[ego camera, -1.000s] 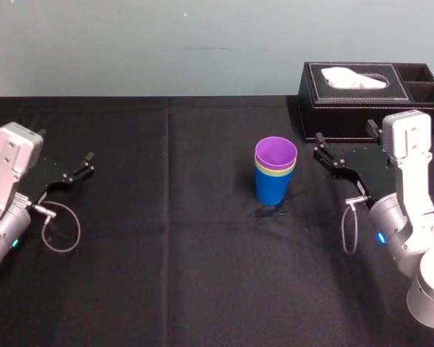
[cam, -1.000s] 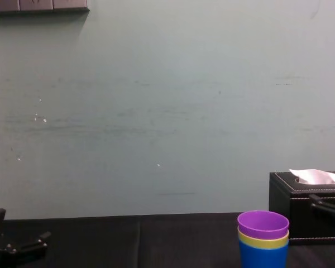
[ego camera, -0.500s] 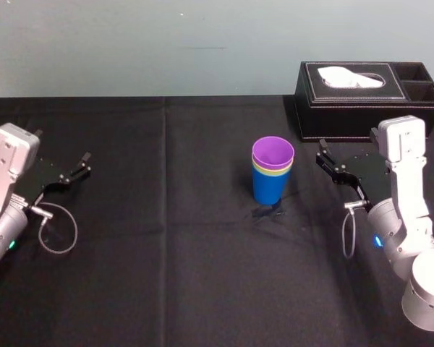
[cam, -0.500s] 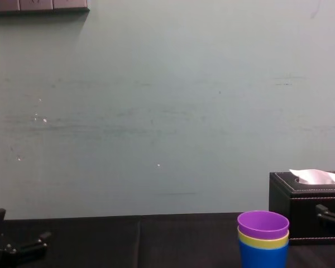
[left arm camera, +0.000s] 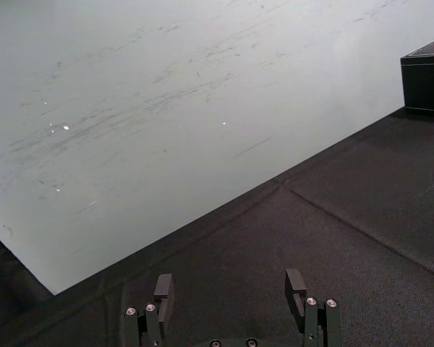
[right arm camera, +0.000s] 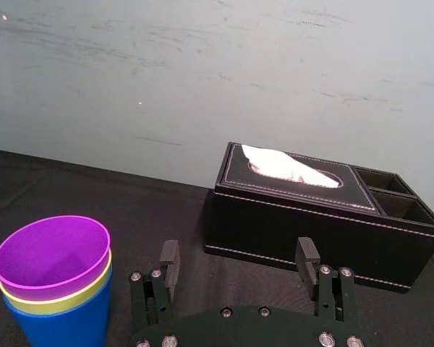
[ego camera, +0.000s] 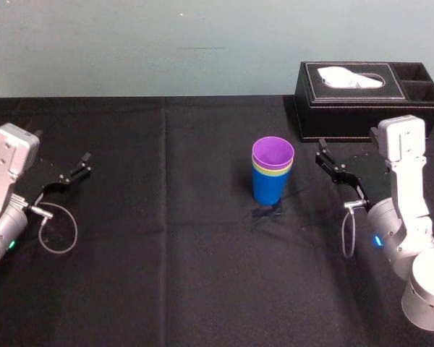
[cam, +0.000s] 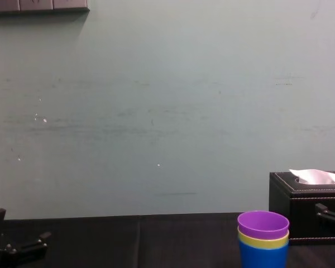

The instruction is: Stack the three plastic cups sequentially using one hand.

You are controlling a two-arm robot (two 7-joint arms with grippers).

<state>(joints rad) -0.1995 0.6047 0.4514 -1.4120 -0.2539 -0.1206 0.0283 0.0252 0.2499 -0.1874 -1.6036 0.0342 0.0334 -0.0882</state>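
The head view took in the whole black table (ego camera: 166,253), with three cups nested right of centre: one purple cup (ego camera: 273,152) inside one yellow-green cup (ego camera: 273,172) inside one blue cup (ego camera: 269,190). The right wrist view made plainer that the right gripper (right arm camera: 237,260) stood wide apart and held nothing, with the stack at lower left and one tissue box (right arm camera: 311,210) behind. Since a second earlier it had drawn back slightly from the stack. The left gripper (ego camera: 83,165), likewise spread and empty, sat at the left edge.
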